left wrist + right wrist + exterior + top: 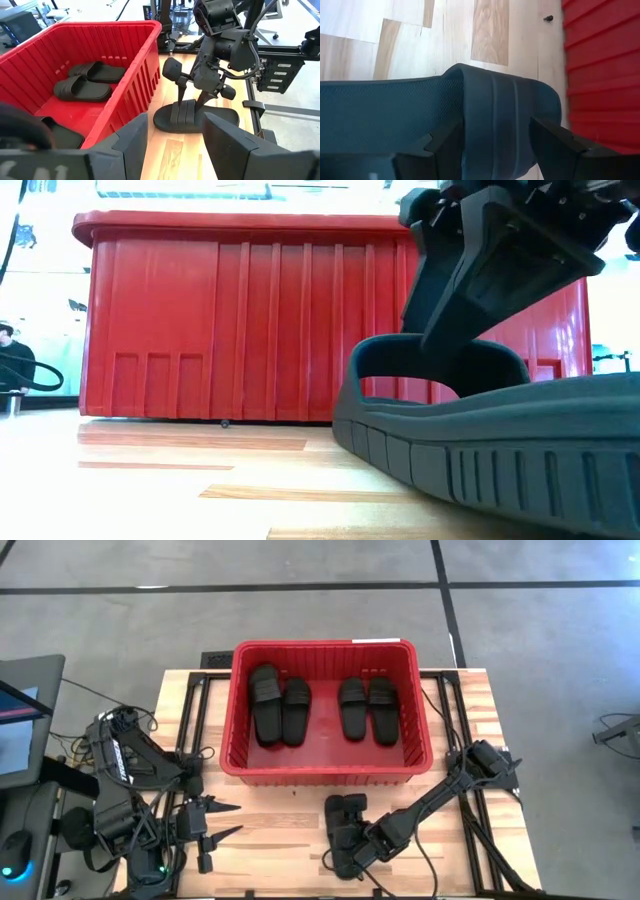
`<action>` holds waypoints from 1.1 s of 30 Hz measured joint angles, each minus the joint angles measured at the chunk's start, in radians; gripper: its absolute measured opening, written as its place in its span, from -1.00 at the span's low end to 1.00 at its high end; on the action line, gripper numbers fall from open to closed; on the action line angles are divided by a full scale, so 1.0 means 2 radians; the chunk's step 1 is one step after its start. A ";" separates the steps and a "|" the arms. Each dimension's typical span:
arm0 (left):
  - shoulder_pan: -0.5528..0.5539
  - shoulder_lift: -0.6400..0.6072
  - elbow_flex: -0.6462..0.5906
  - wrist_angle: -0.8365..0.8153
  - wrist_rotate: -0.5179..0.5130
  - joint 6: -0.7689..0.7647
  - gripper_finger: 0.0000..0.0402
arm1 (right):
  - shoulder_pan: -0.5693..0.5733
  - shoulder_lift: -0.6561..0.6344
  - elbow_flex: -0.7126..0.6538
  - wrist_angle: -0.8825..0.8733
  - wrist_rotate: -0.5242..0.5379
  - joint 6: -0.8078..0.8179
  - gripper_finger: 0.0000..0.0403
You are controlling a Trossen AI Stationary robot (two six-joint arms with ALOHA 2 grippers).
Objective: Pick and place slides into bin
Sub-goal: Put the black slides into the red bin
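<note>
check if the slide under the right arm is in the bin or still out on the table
Out. The slide lies sole-down on the wooden table in front of the red bin, with the right hand straddling its strap. Four other slides lie inside the bin.

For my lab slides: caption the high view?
Four slides lie in the red bin; right gripper over a slide on the table.

We see a pale wooden table (280,830): the red bin (325,772) sits toward twelve o'clock, and a black slide lies at six o'clock.
</note>
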 joint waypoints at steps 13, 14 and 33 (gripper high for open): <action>0.000 0.000 0.000 0.000 -0.002 -0.004 -0.12 | -0.010 0.001 -0.011 0.008 0.001 -0.006 -0.02; 0.000 0.000 0.000 0.000 -0.002 -0.004 -0.12 | -0.011 0.001 -0.011 0.009 0.001 -0.006 -0.03; 0.000 0.000 0.000 0.001 -0.002 -0.013 -0.12 | -0.021 0.001 -0.010 0.012 0.002 0.015 -0.93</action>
